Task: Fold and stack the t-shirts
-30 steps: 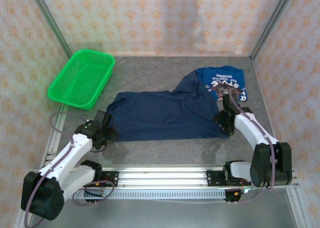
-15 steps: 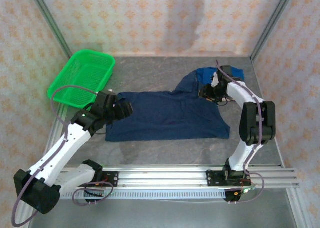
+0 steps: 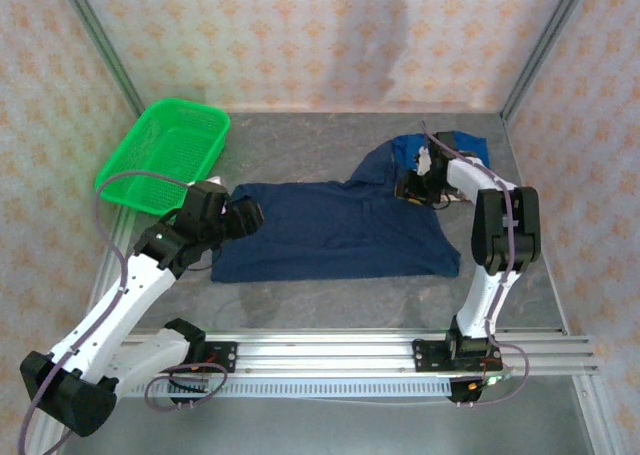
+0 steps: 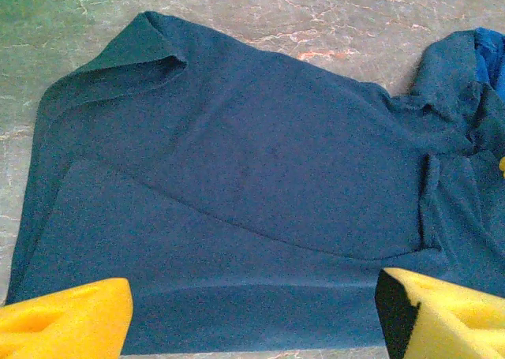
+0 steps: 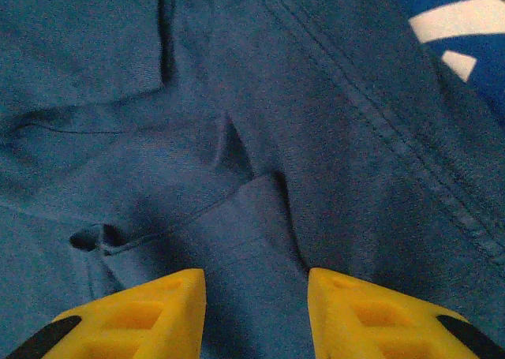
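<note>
The navy tee (image 3: 330,230) is plain and dark. The blue tee (image 5: 483,79) is brighter, with white lettering (image 5: 461,20). The mesh basket (image 3: 165,155) is bright green. The table (image 3: 300,140) is mottled grey. The walls (image 3: 300,35) are pale pink with an orange floral repeat. The arms (image 3: 130,285) are white with black joints, and the pads (image 4: 67,319) are yellow.

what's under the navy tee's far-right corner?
The brighter blue tee: its edge with white lettering shows past the navy tee. How far it runs underneath is covered.
</note>
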Controlling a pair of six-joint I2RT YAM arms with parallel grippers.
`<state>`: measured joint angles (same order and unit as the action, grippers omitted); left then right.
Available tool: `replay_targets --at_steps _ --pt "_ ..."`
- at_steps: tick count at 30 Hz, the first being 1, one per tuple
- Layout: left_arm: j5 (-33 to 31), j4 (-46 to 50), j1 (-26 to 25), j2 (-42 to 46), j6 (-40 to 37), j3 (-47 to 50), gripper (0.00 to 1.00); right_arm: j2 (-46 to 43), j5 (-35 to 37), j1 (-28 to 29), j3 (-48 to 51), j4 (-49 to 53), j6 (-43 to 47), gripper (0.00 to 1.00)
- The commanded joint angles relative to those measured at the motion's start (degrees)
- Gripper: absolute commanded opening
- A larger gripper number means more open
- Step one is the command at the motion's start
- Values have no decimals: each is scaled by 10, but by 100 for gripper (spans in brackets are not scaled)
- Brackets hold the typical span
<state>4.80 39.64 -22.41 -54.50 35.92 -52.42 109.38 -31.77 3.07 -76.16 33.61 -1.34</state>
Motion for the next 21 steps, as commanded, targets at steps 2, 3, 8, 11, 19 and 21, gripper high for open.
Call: replay_targets --at_steps 2,3,8,11,19,21 --pt "-24 15 -3 3 -3 11 81 10 23 3 -22 7 10 38" --pt "-25 14 -2 2 -3 12 81 12 24 4 -25 6 10 38" --pt "-30 11 -2 0 -2 17 81 32 34 12 -41 16 13 34" --pt "-28 11 -2 1 -2 21 81 35 46 12 -40 12 12 31" --pt "-33 14 -2 5 -2 30 81 53 53 14 -56 8 5 27" --pt "-34 14 -3 4 -2 33 81 56 55 14 -60 11 3 21"
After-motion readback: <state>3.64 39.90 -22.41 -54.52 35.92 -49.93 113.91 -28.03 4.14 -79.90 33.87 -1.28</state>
